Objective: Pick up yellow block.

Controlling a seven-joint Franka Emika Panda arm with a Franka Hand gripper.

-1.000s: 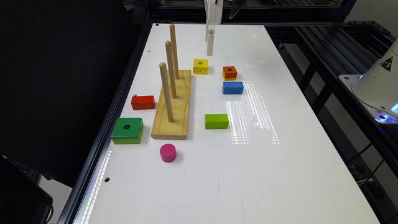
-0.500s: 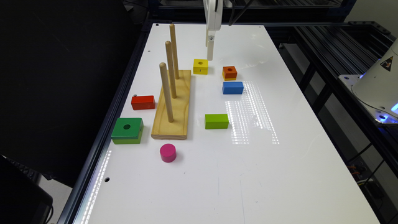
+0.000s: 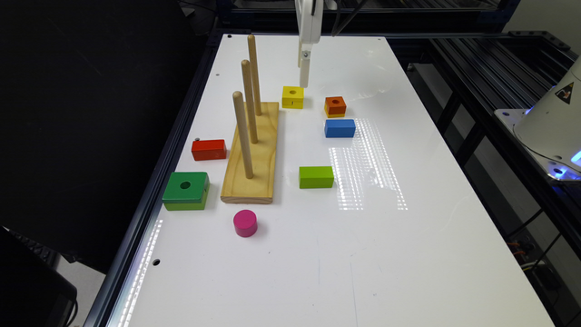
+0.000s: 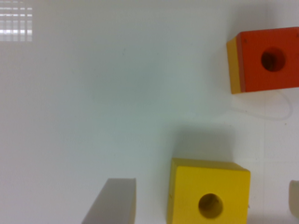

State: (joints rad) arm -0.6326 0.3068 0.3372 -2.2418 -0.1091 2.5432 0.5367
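Gripper (image 3: 304,77) hangs above far end of white table (image 3: 408,218), fingers (image 4: 112,203) spread apart, straddling yellow block (image 3: 292,96) without touching it. Yellow block sits on table just right of wooden peg board (image 3: 254,154), with orange-topped cube (image 3: 335,106) near on exterior view's right and blue block (image 3: 339,128) just in front of it.

No readable text; yellow triangular warning sign (image 3: 565,92) on white robot base (image 3: 551,127), symbol perhaps hand-hazard, too small.
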